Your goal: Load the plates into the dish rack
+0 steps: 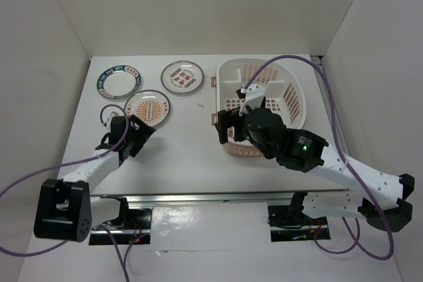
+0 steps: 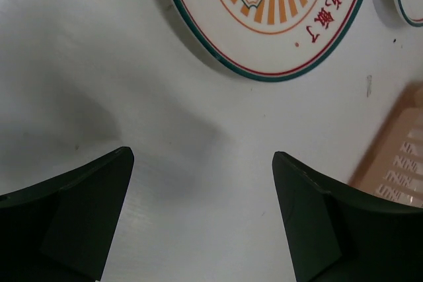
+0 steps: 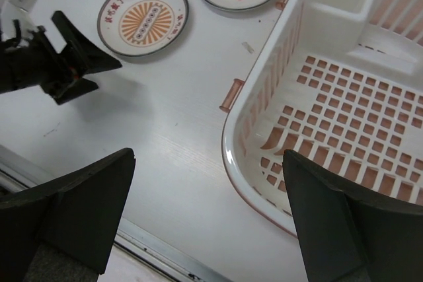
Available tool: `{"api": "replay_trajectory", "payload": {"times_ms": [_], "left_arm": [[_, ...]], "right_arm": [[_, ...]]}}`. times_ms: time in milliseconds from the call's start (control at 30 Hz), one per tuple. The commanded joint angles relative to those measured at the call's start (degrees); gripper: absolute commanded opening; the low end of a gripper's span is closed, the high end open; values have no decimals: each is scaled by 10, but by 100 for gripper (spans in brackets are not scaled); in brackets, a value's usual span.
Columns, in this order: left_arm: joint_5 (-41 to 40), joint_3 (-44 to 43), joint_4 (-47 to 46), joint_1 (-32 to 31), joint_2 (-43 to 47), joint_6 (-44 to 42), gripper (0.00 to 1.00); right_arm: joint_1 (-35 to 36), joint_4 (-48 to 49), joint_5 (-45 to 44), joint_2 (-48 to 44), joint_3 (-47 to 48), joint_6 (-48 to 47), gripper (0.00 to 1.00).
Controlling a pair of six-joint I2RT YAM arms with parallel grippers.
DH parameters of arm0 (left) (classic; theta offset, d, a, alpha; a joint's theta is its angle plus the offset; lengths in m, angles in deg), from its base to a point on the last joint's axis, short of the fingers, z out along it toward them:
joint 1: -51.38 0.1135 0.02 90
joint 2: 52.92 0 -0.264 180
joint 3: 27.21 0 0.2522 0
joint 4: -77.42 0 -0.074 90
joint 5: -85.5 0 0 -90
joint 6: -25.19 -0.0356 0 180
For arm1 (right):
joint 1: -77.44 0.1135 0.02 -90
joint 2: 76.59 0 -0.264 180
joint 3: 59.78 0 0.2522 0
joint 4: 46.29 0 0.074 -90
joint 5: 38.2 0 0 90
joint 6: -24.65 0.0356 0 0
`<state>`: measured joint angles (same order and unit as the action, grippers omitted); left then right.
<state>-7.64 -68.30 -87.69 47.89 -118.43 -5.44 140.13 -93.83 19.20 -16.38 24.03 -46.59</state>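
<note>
Checking state: dish rack [image 1: 231, 74] sits upright on the desk [image 1: 185, 163]. Red-motif plate [image 1: 182, 76] is just left of the rack's far-left corner, not touching it. Orange sunburst plate [image 1: 147, 105] is further left of the rack and a bit nearer the arms, close to the red one but apart from it. Green-rimmed plate [image 1: 119, 82] is furthest left from the rack, right beside the orange one; can't tell whether their rims touch. All three lie flat on the desk, outside the rack. Left gripper [image 2: 201, 156] is well left of the rack, roughly level with its near end. Its jaws are spread wide with nothing between them, bare desk under the gap, and the orange plate's rim just past the fingertips. Right gripper [image 3: 210, 155] hangs by the rack's near-left corner, jaws also wide apart and empty. Wrist view shows the rack's rim running under one finger [image 3: 344, 222], desk under the rest. Right arm's purple cable [image 1: 291, 58] arcs over the rack's far end.
</note>
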Motion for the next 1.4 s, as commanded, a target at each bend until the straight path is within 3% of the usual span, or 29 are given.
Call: {"api": "replay_trajectory", "payload": {"times_ms": [0, 233, 433, 567, 600, 700, 733, 833, 867, 933, 1167, 1367], "left_arm": [[21, -4, -169, 20, -54, 45, 100], [47, -4, -294, 69, -198, 79, 100], [45, -24, -293, 75, -254, 84, 90], [34, -18, -282, 75, -248, 84, 70], [34, -12, -282, 75, -247, 84, 60], [34, -18, -267, 75, -242, 84, 45], [34, -25, -260, 75, -242, 79, 34], [29, -40, -235, 75, -254, 79, 24], [29, -40, -229, 75, -254, 79, 10], [35, -54, -216, 75, -261, 79, 0], [30, -61, -179, 75, -244, 66, 0], [19, -54, -148, 75, -149, 47, 0]], "right_arm": [[1, 57, 25, -1, 6, -22, 100], [7, 46, 29, -1, 1, -28, 100], [12, 41, 17, 17, 1, -28, 100], [12, 48, 17, 22, 1, -33, 100], [12, 56, 22, 22, 1, -33, 100], [12, 66, 27, 22, 1, -26, 100], [12, 66, 27, 22, 1, -26, 100], [12, 66, 33, 22, 1, -21, 100], [12, 66, 33, 22, 1, -21, 100], [12, 66, 33, 17, 1, -15, 100], [12, 61, 28, 17, 1, -10, 100], [12, 66, 28, 17, 1, -10, 100]]}}
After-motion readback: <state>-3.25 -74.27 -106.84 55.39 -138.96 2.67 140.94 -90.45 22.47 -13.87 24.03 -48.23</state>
